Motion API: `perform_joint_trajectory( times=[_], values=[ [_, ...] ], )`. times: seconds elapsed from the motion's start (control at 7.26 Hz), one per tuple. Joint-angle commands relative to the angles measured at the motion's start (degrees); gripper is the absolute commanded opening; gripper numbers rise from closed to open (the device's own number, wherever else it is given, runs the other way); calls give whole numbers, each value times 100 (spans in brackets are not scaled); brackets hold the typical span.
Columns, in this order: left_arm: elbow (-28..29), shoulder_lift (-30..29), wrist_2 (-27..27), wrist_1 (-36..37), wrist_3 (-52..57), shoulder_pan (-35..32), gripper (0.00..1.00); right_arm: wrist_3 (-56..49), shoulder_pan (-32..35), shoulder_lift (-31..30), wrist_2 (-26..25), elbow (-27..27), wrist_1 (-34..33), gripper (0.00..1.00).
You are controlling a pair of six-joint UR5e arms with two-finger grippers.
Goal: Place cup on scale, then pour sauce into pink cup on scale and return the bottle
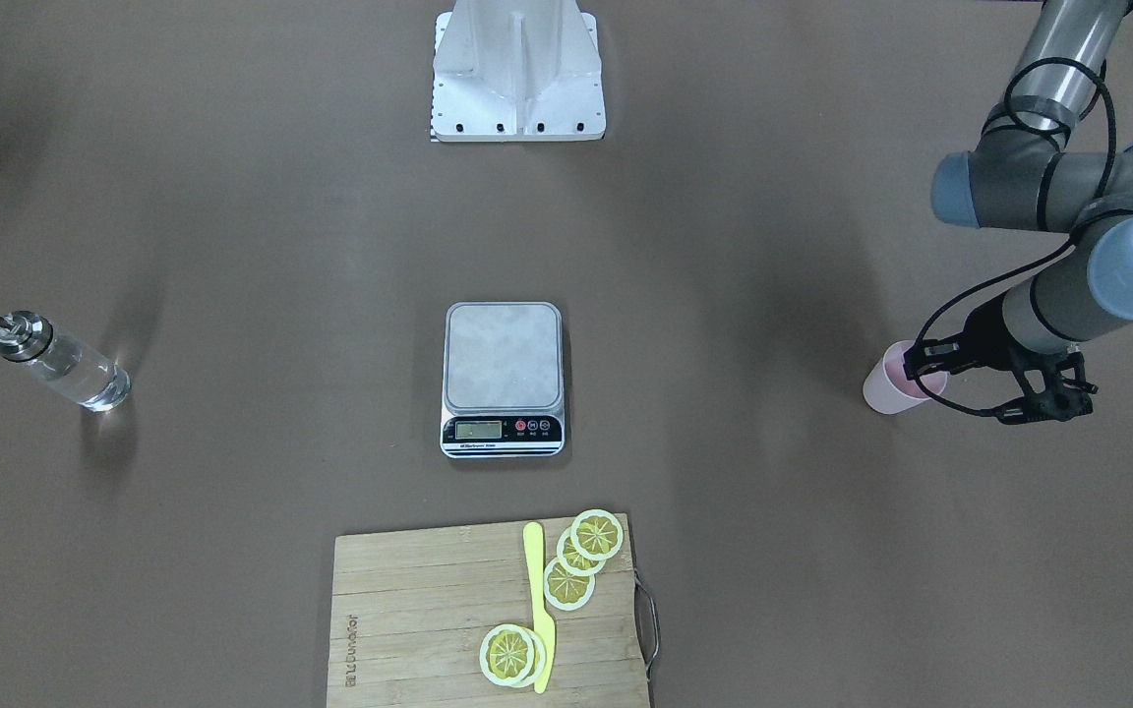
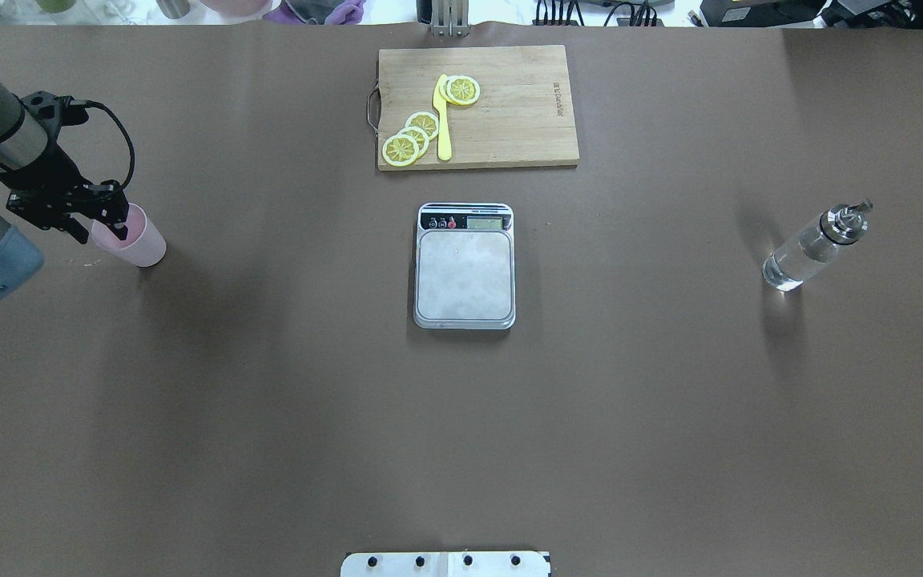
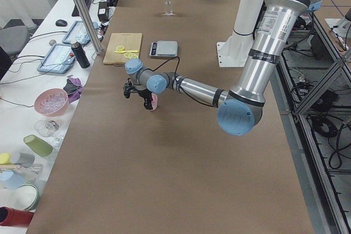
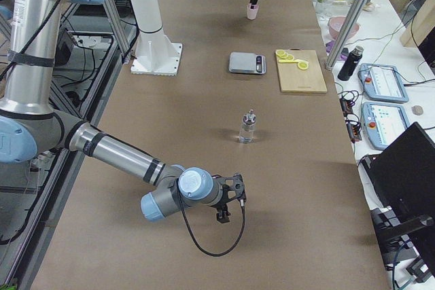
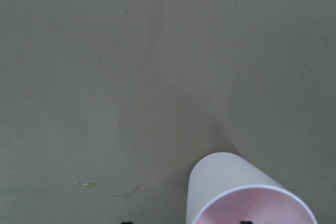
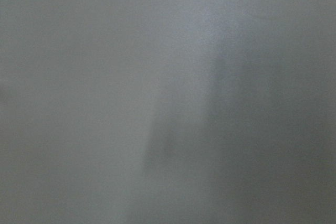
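The pink cup (image 2: 139, 243) stands upright on the table at the far left of the overhead view, well clear of the scale (image 2: 464, 272). My left gripper (image 2: 102, 231) is down at the cup's rim and open. In the left wrist view one fingertip is inside the cup (image 5: 231, 187) and the other is outside its wall. The scale's steel platform is bare. Far across the table the clear glass bottle (image 2: 810, 250) with its metal pourer cap stands alone, its colourless sauce barely visible. My right gripper (image 4: 228, 207) shows in the exterior right view, low over bare table, and I cannot tell whether it is open or shut.
A wooden cutting board (image 2: 509, 120) with lemon slices (image 2: 412, 138) and a yellow knife (image 2: 443, 120) lies just beyond the scale. The white robot base (image 2: 445, 563) is at the near edge. Brown table stretches between the cup, the scale and the bottle.
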Motion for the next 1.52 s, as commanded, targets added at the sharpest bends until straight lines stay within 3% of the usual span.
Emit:
perform_joint_trajectory(
  times=[0.0, 0.28, 0.69, 0.96, 1.38],
  values=[
    [-14, -1, 0, -4, 3, 10, 21, 563, -285, 22, -28, -117, 641, 100],
    [-14, -10, 0, -4, 3, 10, 1, 1107, -295, 14, -107, 49, 888, 100],
    [-398, -115, -18, 101, -75, 2, 0, 1302, -356, -65, -178, 566, 802, 100],
    [-619, -298, -26, 180, -644, 10, 0, 1400, -417, -319, -318, 1198, 338, 100],
    [-1006, -1001, 17, 1006, -1355, 623, 0, 1565, -750, -242, -747, 1236, 422, 100]
  ],
)
